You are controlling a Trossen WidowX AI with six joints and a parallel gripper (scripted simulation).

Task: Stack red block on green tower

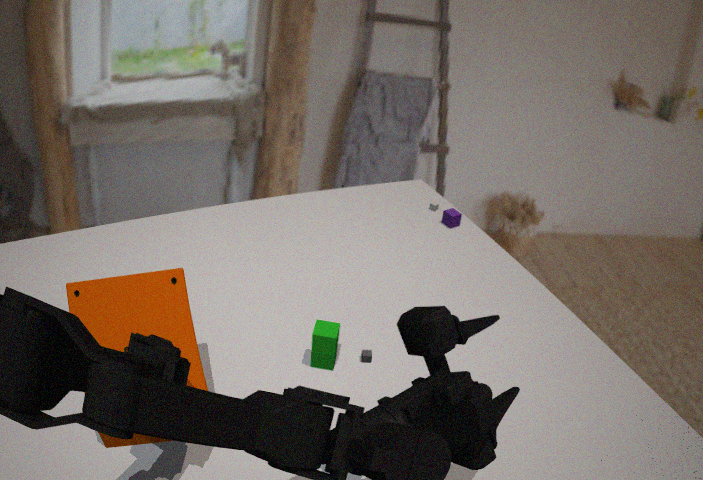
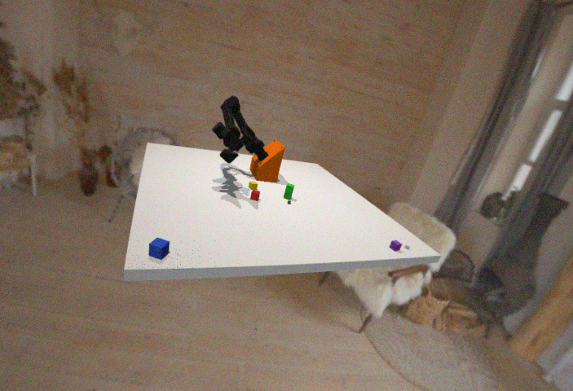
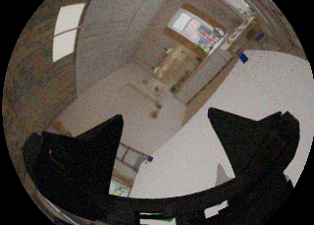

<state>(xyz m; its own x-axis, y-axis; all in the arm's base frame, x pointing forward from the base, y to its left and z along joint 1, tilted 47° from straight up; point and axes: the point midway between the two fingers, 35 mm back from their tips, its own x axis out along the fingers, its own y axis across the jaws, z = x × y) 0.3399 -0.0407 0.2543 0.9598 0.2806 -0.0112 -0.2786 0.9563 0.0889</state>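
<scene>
White table (image 2: 194, 257), one black arm mounted on an orange base block (image 2: 268, 161) near the far edge in the exterior view.

Gripper (image 1: 496, 356) raised above the table top, tilted so the fingers point out sideways rather than down. Fingers spread wide, nothing between them. Wrist view confirms: two dark fingertips well apart, with only table edge and room showing in the gap.

Red block (image 2: 255, 195) sits on the table in front of the base, on its own, untouched. Visible only in the exterior view; in the top view the arm's body covers that patch of table. Yellow block (image 2: 253, 185) lies just behind it, close, perhaps touching; cannot tell at this size.

Green tower (image 1: 324, 344) stands upright, to the right of the red block in the exterior view, apart from it. In the top view it shows between the orange base and the upper finger, free of both. A small grey cube (image 1: 366, 355) rests on the table just beside the tower's foot, on the gripper's side, not touching it.

Farther out: blue block (image 2: 158, 248) near the front left corner in the exterior view, well apart from everything. Purple block (image 1: 451, 217) near the opposite corner, with another tiny grey cube (image 1: 433, 207) just beside it.

Between red block and tower the table is bare. The yellow block crowds the red one on its far side.
</scene>
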